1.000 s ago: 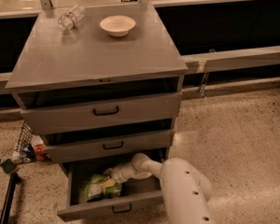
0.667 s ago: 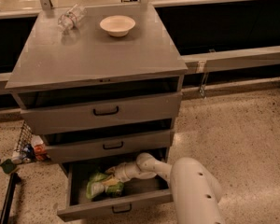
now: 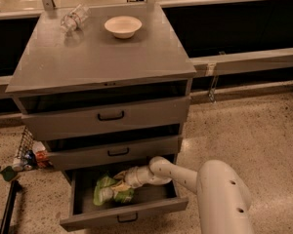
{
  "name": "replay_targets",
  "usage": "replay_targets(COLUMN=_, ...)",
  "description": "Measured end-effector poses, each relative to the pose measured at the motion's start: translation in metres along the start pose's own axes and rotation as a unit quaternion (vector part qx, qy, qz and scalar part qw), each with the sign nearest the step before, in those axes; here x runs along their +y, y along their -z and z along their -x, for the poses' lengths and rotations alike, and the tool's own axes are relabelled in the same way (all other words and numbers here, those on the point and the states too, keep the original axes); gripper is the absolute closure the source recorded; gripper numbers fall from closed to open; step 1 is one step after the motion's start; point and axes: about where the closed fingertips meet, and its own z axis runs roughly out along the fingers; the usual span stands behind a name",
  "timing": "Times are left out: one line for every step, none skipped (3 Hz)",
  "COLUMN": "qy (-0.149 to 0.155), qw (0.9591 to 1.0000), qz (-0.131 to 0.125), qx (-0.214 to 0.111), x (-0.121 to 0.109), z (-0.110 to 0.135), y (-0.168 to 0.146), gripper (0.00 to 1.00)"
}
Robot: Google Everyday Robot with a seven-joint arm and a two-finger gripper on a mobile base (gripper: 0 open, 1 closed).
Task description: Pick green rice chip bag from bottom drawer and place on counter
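Note:
The bottom drawer is pulled open below two shallower drawers. The green rice chip bag is crumpled inside it, left of the middle, with its white label showing. My gripper reaches into the drawer from the right on my white arm. It sits at the bag's upper right edge and holds it. The bag is being lifted off the drawer floor. The counter is the flat grey top of the cabinet, above.
A white bowl and a clear plastic bottle are at the back of the counter. The top drawer and middle drawer are slightly open. A wire basket with small items sits on the floor at left.
My arm's white forearm has shifted a little to the right. The gripper stays in the bottom drawer at the bag, which has moved up and to the right with it.

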Motion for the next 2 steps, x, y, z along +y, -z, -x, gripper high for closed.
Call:
replay_targets(qy=0.007, qw=0.9998, qz=-0.012, qx=0.012, x=0.009, z=0.013, y=0.026, gripper=1.0)
replay_targets(qy=0.012, qw=0.999, qz=-0.04, qx=0.018, x=0.024, z=0.039, y=0.057, gripper=1.0)
